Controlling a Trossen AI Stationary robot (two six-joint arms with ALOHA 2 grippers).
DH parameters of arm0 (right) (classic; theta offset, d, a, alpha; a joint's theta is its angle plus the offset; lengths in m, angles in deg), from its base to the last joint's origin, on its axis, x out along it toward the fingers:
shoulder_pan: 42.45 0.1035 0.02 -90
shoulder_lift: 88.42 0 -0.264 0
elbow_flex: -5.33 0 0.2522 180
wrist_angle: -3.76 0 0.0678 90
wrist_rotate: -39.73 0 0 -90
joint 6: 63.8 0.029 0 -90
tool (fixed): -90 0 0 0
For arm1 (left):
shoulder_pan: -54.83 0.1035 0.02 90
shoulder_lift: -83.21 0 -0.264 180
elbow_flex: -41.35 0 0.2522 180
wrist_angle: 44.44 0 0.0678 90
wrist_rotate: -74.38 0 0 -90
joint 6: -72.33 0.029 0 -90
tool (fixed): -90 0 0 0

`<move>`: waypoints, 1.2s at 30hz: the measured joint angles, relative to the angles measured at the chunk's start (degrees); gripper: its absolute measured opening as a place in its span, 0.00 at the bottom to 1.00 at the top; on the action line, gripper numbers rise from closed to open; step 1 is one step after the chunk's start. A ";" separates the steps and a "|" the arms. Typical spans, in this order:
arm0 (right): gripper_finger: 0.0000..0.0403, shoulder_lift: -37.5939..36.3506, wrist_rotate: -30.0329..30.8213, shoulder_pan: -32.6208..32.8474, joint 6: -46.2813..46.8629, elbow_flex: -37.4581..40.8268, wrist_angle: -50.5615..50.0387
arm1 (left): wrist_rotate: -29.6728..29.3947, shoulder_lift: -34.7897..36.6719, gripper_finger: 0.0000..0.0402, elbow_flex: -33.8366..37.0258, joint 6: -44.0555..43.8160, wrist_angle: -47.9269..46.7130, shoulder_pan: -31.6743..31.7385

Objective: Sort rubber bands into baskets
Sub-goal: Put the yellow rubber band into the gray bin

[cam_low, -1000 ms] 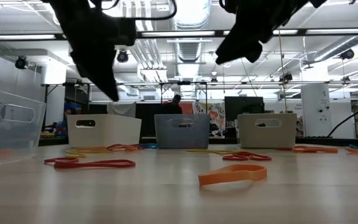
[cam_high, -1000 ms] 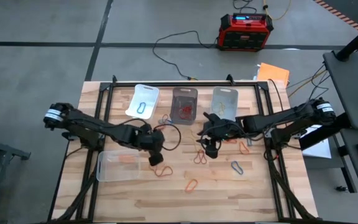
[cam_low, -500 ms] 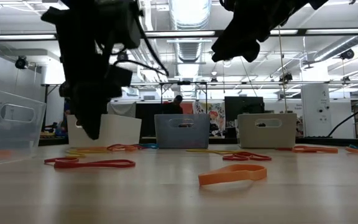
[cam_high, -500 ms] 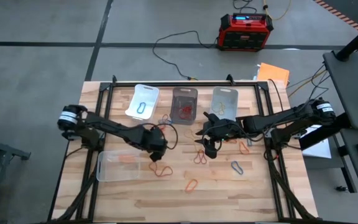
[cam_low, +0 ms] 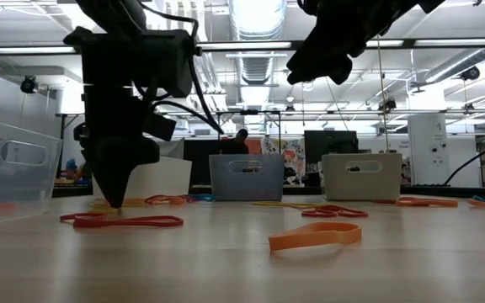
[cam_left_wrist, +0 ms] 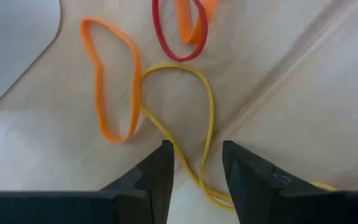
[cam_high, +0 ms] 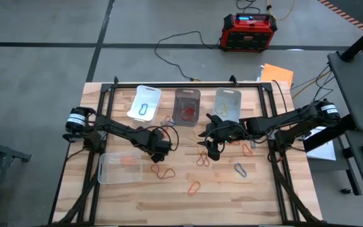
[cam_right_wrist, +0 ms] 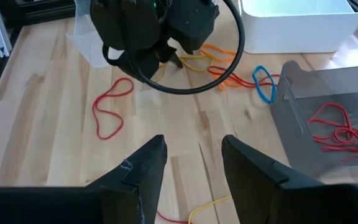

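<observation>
Rubber bands lie scattered on the wooden table [cam_high: 131, 202]. My left gripper [cam_left_wrist: 196, 163] points steeply down, low over the table, open. A thin yellow band [cam_left_wrist: 199, 106] runs between its fingers, beside an orange band [cam_left_wrist: 114, 87] and a red one [cam_left_wrist: 169, 43]. In the low view my left gripper [cam_low: 112, 199] has its tip at the table top. My right gripper [cam_right_wrist: 194, 165] hangs open above the table's middle with nothing between its fingers. The white basket [cam_high: 145, 101], the smoky basket [cam_high: 187, 104] and a clear basket [cam_high: 227, 103] stand in a far row; another clear basket [cam_high: 120, 168] stands near left. My left gripper comes from above with one finger [cam_left_wrist: 157, 171] on each side of the yellow band's near strand [cam_left_wrist: 194, 177], which lies flat on the table. Whether the fingers touch the band I cannot tell.
The white basket holds a blue band [cam_high: 144, 108]; the smoky one holds red bands [cam_high: 186, 113]. Loose bands lie near the front: a red one [cam_high: 164, 171], an orange one [cam_high: 195, 186], a blue one [cam_high: 241, 169]. A red-and-black box [cam_high: 249, 31] and cables sit on the floor beyond.
My left gripper has come down from well above the table until its tip is at the table top, and it has tipped to point more steeply down. The bands have stayed where they lay.
</observation>
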 joint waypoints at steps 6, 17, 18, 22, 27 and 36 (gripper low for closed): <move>0.38 0.00 0.09 0.01 -0.10 0.00 -0.02 | 1.01 -0.26 0.24 0.54 0.21 0.62 0.00; 0.39 0.00 0.11 0.01 -0.20 0.00 -0.03 | 2.91 0.17 0.00 2.28 6.73 5.87 -1.02; 0.39 0.00 0.12 0.01 -0.20 0.00 -0.04 | 2.44 0.38 0.00 2.10 7.68 5.88 -1.50; 0.39 0.00 0.13 -0.02 -0.20 0.00 -0.04 | 2.17 2.41 0.00 1.81 11.01 8.41 -3.72; 0.38 0.00 0.13 0.01 -0.46 0.00 -0.06 | 2.50 5.53 0.00 1.75 16.33 13.81 -6.32; 0.39 0.00 0.13 -0.01 -0.46 0.02 -0.06 | 0.55 7.54 0.00 1.19 18.93 16.85 -8.28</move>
